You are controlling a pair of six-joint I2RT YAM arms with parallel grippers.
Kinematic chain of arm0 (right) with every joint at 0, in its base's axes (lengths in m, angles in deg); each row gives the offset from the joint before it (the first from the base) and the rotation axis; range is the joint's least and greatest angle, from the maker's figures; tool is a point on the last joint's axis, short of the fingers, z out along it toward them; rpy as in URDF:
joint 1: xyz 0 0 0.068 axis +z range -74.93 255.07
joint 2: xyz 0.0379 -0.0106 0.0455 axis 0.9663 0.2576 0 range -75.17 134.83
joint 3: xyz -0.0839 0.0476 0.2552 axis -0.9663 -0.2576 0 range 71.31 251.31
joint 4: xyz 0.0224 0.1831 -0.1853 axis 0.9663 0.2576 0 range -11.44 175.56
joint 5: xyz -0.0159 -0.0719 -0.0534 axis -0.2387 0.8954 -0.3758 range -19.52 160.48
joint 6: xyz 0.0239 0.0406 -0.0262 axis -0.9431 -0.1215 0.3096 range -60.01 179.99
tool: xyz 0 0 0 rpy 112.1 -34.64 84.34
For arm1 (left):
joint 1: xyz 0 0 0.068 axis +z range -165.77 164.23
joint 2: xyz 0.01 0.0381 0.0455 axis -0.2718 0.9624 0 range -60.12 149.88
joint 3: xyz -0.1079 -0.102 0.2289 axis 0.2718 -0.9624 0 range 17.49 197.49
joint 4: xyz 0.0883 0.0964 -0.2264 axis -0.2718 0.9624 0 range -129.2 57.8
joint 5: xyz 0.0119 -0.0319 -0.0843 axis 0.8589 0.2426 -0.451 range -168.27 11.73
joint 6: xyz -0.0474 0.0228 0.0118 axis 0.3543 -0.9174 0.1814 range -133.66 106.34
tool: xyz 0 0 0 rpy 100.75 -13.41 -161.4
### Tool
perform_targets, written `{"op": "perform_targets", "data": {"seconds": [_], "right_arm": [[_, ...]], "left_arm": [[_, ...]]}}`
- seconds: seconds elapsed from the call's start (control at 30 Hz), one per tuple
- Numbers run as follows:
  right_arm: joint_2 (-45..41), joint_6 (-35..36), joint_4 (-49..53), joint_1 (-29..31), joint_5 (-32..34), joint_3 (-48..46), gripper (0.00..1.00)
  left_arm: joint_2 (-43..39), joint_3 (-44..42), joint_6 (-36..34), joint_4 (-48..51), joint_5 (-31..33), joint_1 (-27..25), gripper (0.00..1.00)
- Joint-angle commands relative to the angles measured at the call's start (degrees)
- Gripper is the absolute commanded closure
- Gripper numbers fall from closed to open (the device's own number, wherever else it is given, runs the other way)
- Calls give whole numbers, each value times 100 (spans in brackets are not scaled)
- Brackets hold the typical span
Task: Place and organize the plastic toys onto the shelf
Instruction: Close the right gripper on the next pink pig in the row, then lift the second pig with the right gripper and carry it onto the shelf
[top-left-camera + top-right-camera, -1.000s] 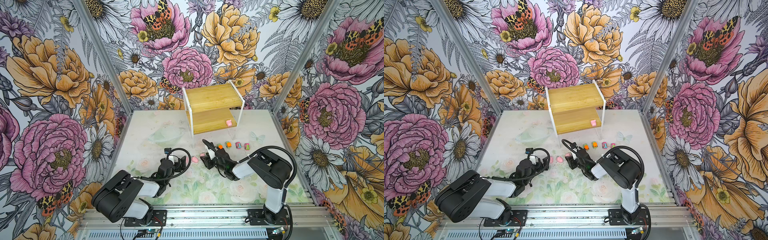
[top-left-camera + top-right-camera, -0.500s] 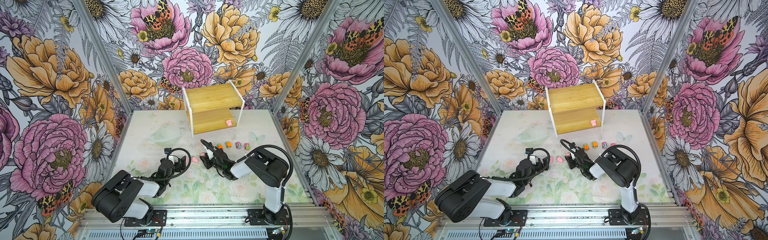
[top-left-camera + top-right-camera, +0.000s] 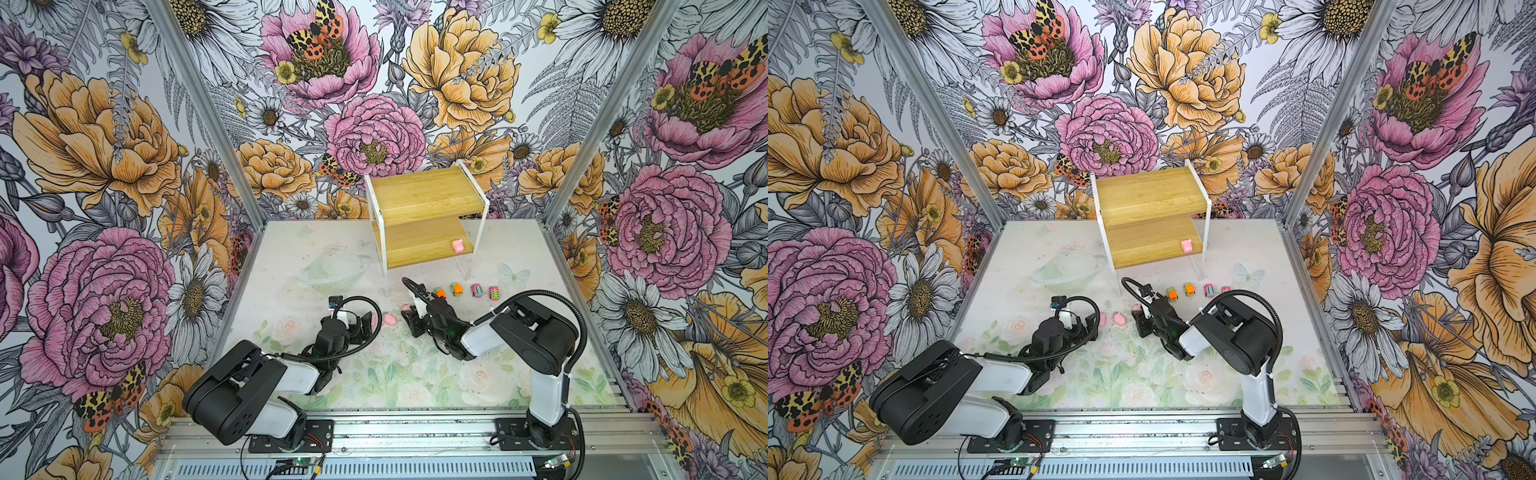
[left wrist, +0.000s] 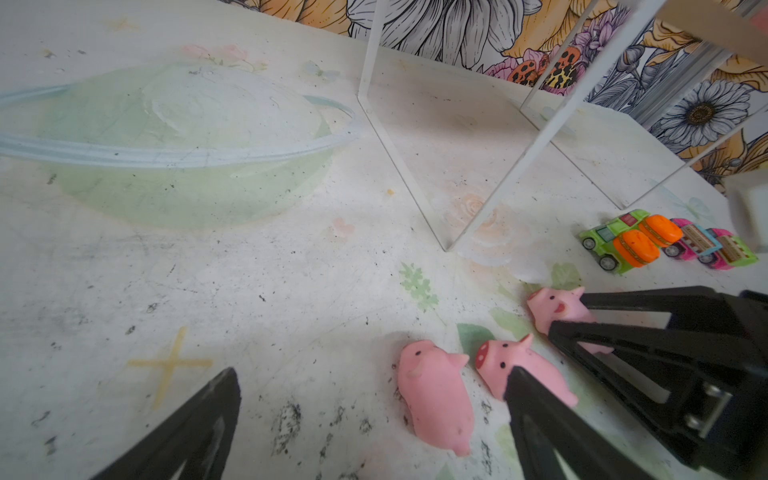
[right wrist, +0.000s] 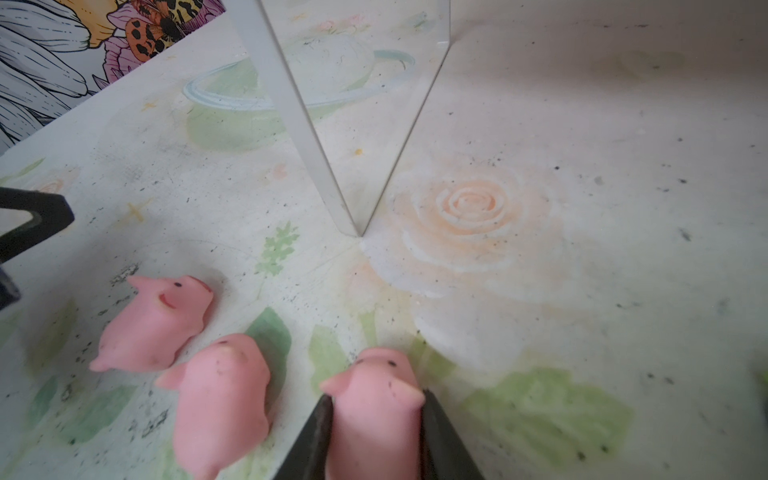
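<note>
Grasp: my right claw (image 5: 376, 397) clamps the pink toy pig (image 5: 374, 415) by its flanks; I should squeeze gently, then lift straight.

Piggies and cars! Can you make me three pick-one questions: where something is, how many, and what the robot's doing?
1. Where is the put-away pig?
A) on the shelf's lower board
B) on its top board
C) under it

2. How many toy cars stand in a row in front of the shelf?
A) two
B) six
C) four

3. What are the right gripper's jaws doing?
A) hanging open above a car
B) pressing both sides of a pink pig
C) touching the shelf

Answers:
1 A: both top views show it near the lower board's right end.
2 C: two are orange-and-green and two are pink.
3 B: the right wrist view shows a jaw on each side of it.
</note>
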Motion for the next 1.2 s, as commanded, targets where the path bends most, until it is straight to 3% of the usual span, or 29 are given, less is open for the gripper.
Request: {"op": "perform_targets", "data": {"seconds": [0.0, 0.43, 0.77, 1.17], "right_arm": [[-378, -128, -89, 4, 110, -56, 65], [-1581, -265, 451, -338, 335, -251, 66], [-2924, -165, 1796, -831, 860, 241, 66], [-2550, -270, 2320, -1064, 1261, 1249, 66]], "left_arm": [[-40, 6, -29, -14, 42, -38, 1], [-48, -15, -39, -37, -10, -44, 1], [8, 6, -83, -86, 59, -83, 1], [-22, -21, -83, -106, 74, -95, 1]]}}
